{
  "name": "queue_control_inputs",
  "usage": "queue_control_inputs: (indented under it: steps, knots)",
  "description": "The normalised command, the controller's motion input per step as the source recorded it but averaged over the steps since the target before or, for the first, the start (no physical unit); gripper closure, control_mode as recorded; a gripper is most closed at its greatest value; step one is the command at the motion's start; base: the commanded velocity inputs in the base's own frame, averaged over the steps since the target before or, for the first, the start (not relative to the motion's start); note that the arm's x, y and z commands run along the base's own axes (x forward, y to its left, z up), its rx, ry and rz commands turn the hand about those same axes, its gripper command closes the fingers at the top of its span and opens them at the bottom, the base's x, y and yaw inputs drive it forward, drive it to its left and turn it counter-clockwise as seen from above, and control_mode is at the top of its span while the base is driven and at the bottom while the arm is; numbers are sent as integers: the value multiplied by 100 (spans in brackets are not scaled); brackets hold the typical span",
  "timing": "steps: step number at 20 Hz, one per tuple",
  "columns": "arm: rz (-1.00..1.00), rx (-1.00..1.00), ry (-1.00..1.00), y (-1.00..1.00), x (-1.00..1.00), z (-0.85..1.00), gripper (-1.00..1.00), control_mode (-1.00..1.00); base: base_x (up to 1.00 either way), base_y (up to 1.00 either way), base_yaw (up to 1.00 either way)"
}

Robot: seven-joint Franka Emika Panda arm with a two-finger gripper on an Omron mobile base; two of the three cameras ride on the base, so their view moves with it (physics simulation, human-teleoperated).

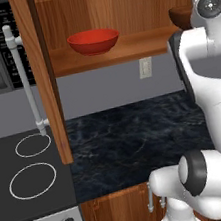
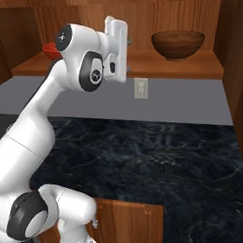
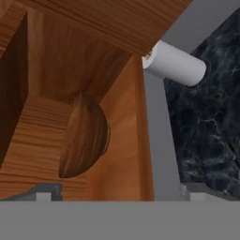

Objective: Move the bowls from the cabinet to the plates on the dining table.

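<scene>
The cabinet [image 1: 123, 49] stands open above the counter. On its wooden shelf the glossy red bowl [image 1: 93, 41] sits at the left. The dark brown bowl [image 2: 178, 44] sits at the right. My gripper [image 2: 126, 43] hovers in front of the shelf edge between the two bowls, left of the brown one and touching neither. In the rolled hand view the brown bowl [image 3: 84, 138] lies sideways ahead of the gripper [image 3: 120, 190], whose jaws are spread wide and open with nothing between them. The arm hides part of the red bowl [image 2: 50, 51] only in the right base view. The plates and the dining table are out of view.
The left cabinet door [image 1: 39, 78] swings out over the stove [image 1: 31, 170], with its long bar handle [image 1: 24, 80] facing left. Below the shelf lie a grey wall with an outlet [image 2: 140, 87] and a black marbled counter [image 2: 145, 152].
</scene>
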Motion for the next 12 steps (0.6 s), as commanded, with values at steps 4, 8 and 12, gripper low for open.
queue_control_inputs:
  steps: [4,8,12]
  knots:
    - [0,0,-7,0,22,-8,-100,-100,0,0,0]
    - [0,0,-8,0,19,-6,-100,-100,0,0,0]
    - [-1,-2,-8,0,22,-2,-100,-100,0,0,0]
